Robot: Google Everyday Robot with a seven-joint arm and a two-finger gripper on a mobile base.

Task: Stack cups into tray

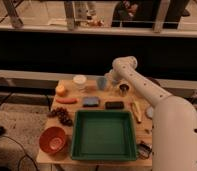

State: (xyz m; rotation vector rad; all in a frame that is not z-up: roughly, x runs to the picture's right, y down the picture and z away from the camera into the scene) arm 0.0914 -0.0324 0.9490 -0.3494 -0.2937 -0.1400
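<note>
End effector sits at the back of the surface right by the blue cup, can't tell if it's open or closed, and with the metal cup so near I reckon it could knock one over, well short of the green tray.

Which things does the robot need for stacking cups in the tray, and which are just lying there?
For the job: pale blue tumbler, metal cup, white round cup, green tray, and the gripper, between the tumbler and the metal cup.
Just lying about: orange-red bowl, grapes, blue sponge, banana, orange, small dark block.
</note>
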